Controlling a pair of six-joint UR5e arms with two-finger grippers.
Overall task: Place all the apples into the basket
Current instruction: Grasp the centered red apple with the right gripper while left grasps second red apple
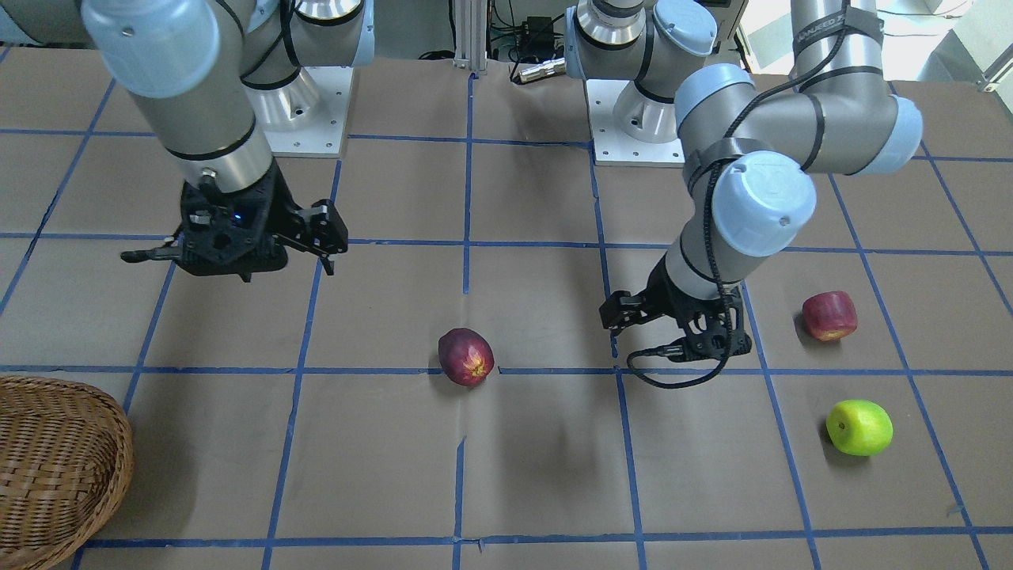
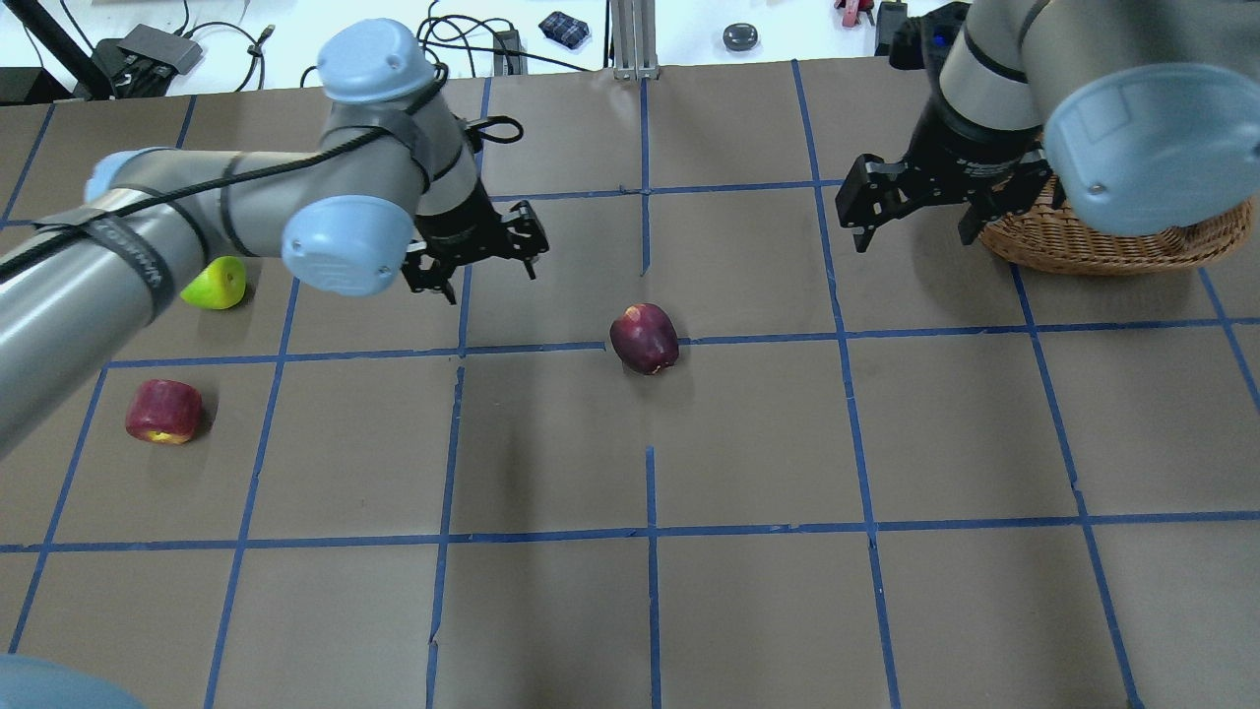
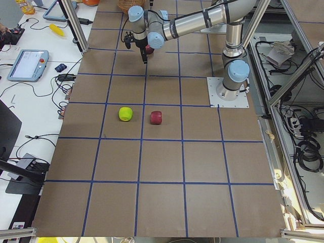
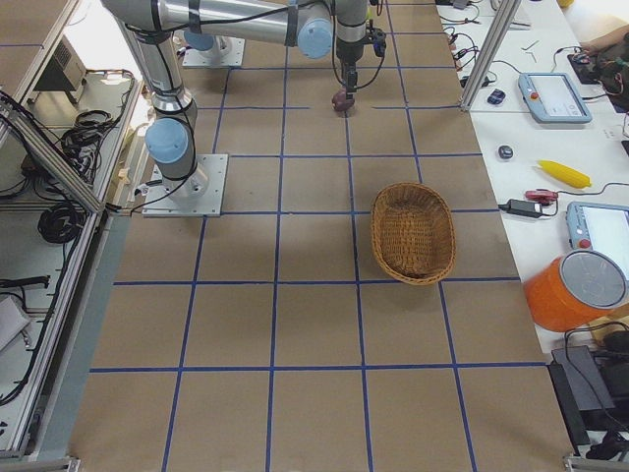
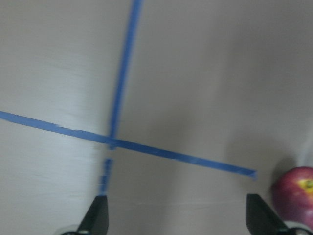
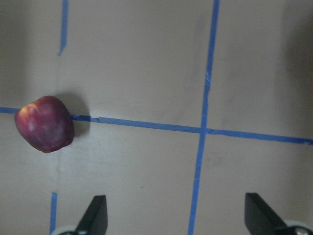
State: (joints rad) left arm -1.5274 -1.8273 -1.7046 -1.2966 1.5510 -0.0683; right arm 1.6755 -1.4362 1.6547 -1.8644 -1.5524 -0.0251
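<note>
One dark red apple [image 2: 645, 338] lies near the table's middle and also shows in the front view [image 1: 466, 357]. A second red apple [image 2: 163, 411] and the yellow-green apple [image 2: 219, 284] lie at the robot's far left. The wicker basket [image 2: 1083, 246] stands at the far right, partly hidden by the right arm. My left gripper [image 2: 489, 274] is open and empty, above the table to the left of the middle apple, which shows at its wrist view's lower right edge [image 5: 296, 200]. My right gripper [image 2: 913, 236] is open and empty, high beside the basket; its wrist view shows the middle apple [image 6: 44, 123].
The table is brown paper with a grid of blue tape [image 2: 650, 532]. The arm bases [image 1: 305, 119] stand at the robot's edge. Cables and small devices [image 2: 563, 27] lie beyond the far edge.
</note>
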